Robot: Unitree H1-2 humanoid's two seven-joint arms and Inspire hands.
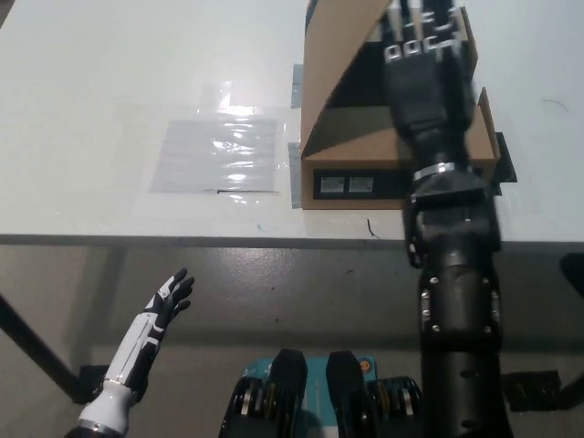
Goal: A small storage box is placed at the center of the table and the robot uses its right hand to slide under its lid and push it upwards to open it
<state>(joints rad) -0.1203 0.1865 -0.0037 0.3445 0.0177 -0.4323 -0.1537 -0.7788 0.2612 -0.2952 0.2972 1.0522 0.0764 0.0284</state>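
Storage box (383, 178) sits at table's (109, 109) near edge, right of centre; lid (339, 55) tipped up steeply. My right hand (424, 68) under lid, fingers spread flat, gripping nothing, only pushing. Risk: lid slips off fingertips, falls shut. Risk: push shoves light box away across table. Plastic sheet (216, 153) lies left of box. Left hand (169, 301) idle below table edge, fingers loose.

Only one view, from camera on robot's head; looks steeply down from high up, facing forward over near edge of white table (109, 100); table fills top half, floor (301, 301) below it fills bottom half; close enough to show labels on storage box (351, 173); no second view to share anything with.
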